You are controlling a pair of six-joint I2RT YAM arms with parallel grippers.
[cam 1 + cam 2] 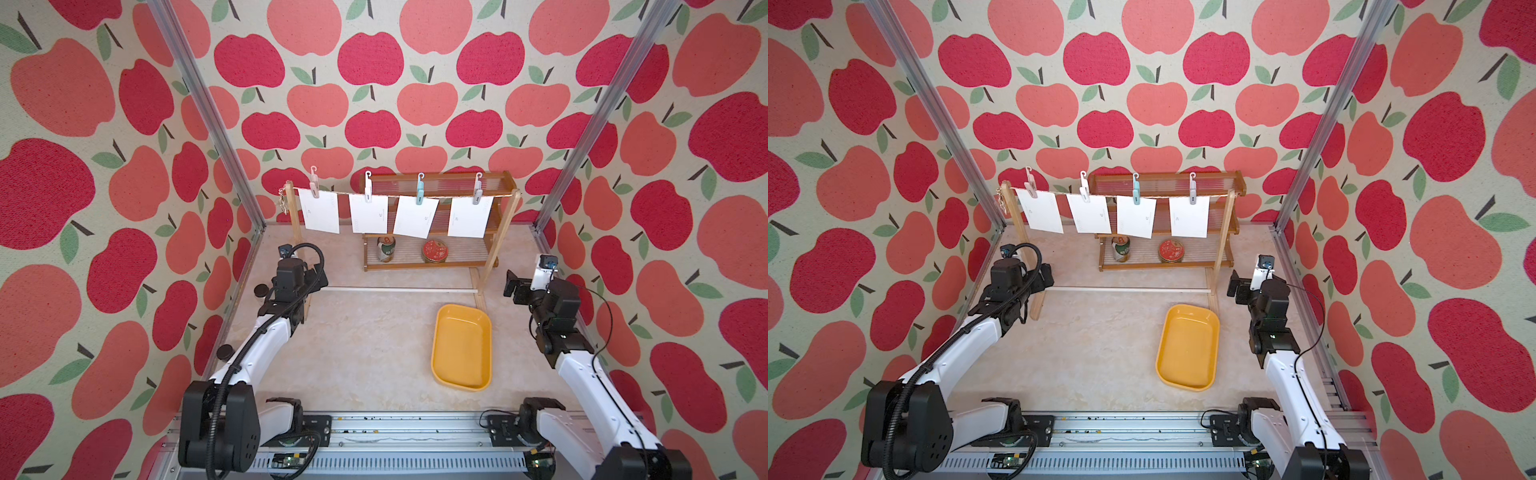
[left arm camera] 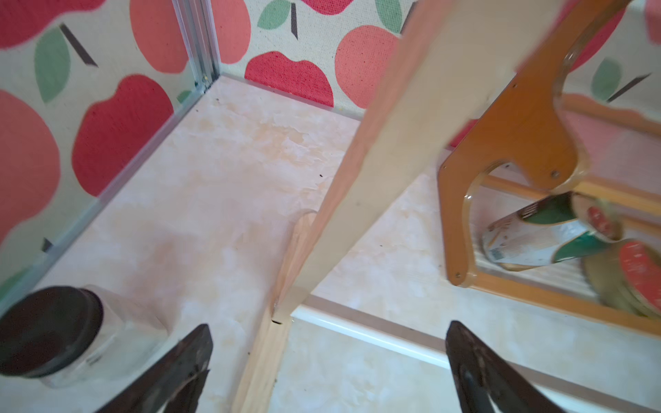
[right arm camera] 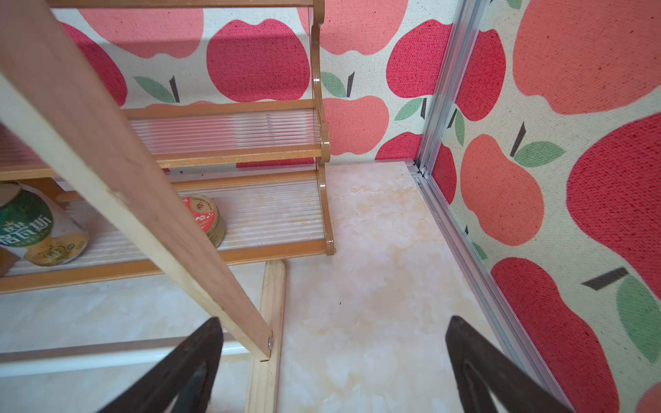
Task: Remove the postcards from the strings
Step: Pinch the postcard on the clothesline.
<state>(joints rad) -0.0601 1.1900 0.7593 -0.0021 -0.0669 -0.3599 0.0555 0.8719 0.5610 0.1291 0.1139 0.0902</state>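
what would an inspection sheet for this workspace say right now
surface: pale marbled table, a few dark specks
job's things: four postcards, all pegged on the string; none removed yet
clutter: yellow tray, empty; shelf behind holding a can and a tin; black-lidded jar by the left arm
grippers: left gripper open, empty, low by the rack; right gripper open, empty
cables: black hose looped over the left arm; thin cable at the right arm
surroundings: apple-print walls, metal frame posts
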